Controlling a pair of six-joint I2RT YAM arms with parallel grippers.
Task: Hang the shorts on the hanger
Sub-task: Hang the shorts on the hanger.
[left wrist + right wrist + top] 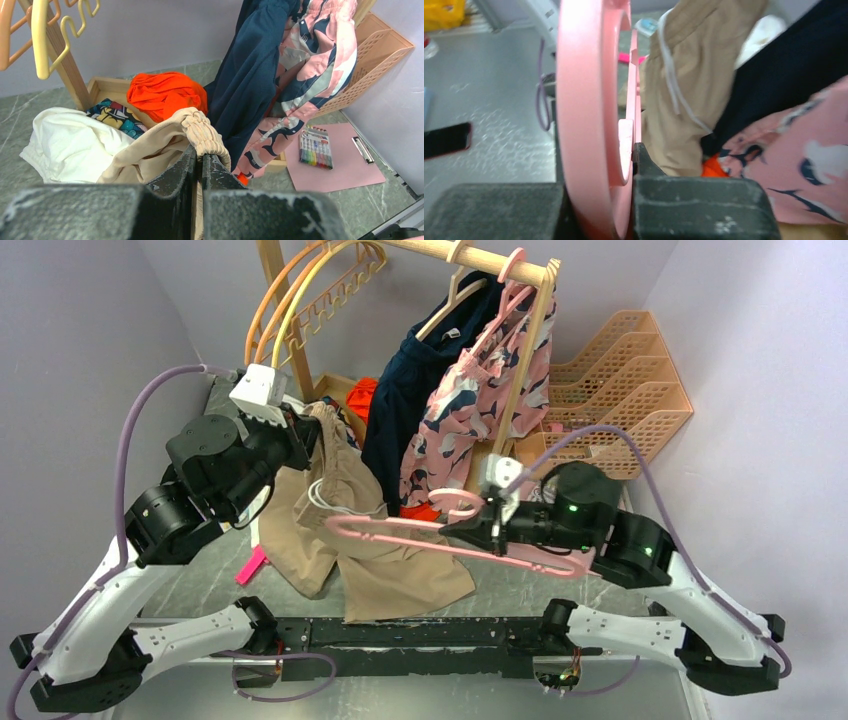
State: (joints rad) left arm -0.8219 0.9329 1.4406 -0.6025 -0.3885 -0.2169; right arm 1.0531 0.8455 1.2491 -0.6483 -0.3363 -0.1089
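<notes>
The tan shorts (345, 540) hang from my left gripper (303, 435), which is shut on their gathered waistband (202, 132); the legs drape down onto the table. A white drawstring (335, 502) loops at the front. My right gripper (490, 525) is shut on the pink hanger (400, 530), held roughly level with its left arm lying across the front of the shorts. In the right wrist view the hanger (589, 100) fills the gap between the jaws, with the shorts (694, 75) just beyond it.
A wooden rack (480, 255) behind carries a navy garment (410, 390), a pink patterned garment (480, 410), and orange and yellow hangers (300, 290). A wooden tray (107, 87) holds orange, white and patterned clothes. A peach file rack (620, 380) stands at right. Markers (314, 147) lie on a pink clipboard.
</notes>
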